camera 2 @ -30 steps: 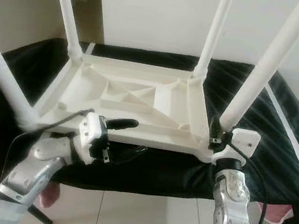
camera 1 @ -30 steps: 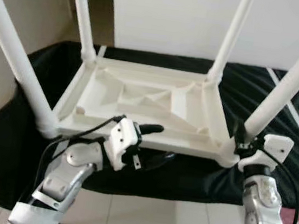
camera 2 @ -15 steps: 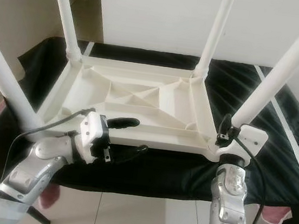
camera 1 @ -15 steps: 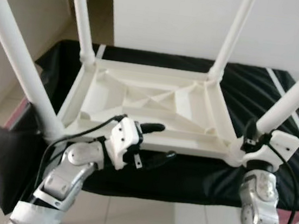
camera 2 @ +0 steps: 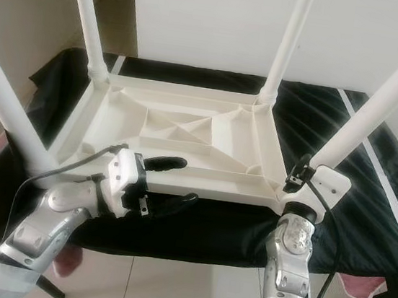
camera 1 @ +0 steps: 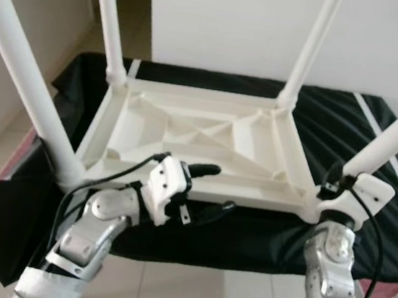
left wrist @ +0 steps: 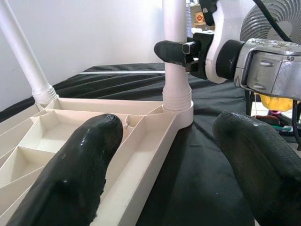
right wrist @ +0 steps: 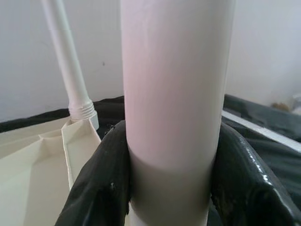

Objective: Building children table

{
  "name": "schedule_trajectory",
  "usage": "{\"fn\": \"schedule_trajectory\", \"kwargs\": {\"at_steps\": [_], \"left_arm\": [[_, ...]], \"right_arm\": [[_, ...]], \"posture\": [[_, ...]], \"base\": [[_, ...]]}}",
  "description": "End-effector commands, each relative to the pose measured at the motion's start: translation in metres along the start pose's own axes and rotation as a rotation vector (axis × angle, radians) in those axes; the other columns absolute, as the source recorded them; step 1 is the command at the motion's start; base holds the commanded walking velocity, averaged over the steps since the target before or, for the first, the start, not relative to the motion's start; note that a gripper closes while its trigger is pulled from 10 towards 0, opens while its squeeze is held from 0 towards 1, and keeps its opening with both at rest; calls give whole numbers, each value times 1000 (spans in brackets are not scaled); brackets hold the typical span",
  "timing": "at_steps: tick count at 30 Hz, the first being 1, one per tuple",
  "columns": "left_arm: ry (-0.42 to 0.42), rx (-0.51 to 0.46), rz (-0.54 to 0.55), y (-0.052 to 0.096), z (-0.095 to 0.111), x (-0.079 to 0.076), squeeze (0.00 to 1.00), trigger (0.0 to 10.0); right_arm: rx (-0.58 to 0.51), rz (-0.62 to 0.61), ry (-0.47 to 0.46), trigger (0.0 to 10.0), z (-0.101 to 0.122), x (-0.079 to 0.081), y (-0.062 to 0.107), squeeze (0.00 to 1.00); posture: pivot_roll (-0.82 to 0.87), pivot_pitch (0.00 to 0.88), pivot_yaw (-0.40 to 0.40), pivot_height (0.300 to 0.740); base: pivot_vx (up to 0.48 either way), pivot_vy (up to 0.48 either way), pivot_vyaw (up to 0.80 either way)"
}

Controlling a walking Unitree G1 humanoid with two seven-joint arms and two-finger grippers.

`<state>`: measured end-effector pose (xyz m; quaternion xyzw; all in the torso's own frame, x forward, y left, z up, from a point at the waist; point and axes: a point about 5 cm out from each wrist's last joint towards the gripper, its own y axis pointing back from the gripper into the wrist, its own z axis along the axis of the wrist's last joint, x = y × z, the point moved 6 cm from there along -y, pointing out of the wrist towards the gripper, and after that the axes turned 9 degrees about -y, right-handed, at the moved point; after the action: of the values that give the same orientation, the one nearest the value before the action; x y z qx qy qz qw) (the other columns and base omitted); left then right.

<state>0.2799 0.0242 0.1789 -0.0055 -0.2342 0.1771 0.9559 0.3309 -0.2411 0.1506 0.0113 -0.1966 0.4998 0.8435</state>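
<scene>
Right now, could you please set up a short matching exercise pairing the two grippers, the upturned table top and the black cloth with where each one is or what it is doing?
Column one:
1. right gripper
2. left gripper
3. table top
4. black cloth

Column two:
A. lies upside down, legs pointing up
B. spread under the table
C. clamped around the near right leg
D. open, astride the table's near edge

Pairs: 1-C, 2-D, 3-A, 4-B
</scene>
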Motion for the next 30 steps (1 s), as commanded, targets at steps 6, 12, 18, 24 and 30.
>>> {"fn": "schedule_trajectory", "kwargs": {"at_steps": [6,12,18,24,30], "left_arm": [[-13,2,9,1,2,1,0,10000],[-11,1,7,0,2,1,0,10000],[-10,-2,7,-2,2,1,0,10000],[-14,-3,9,-3,2,3,0,10000],[-16,-1,12,-3,1,3,0,10000]], "right_arm": [[320,-238,-53,10000,-69,-45,23,0],[296,-295,73,10000,-59,-53,19,0],[217,-247,173,10000,-43,-37,5,0],[195,-150,262,10000,-42,-22,5,0],[192,-119,320,10000,-45,-26,9,0]], "posture": [[-28,60,15,740],[-31,61,11,740],[-33,53,10,740],[-28,40,3,740],[-28,37,1,740]], "base": [[0,0,0],[0,0,0],[0,0,0],[0,0,0],[0,0,0]]}}
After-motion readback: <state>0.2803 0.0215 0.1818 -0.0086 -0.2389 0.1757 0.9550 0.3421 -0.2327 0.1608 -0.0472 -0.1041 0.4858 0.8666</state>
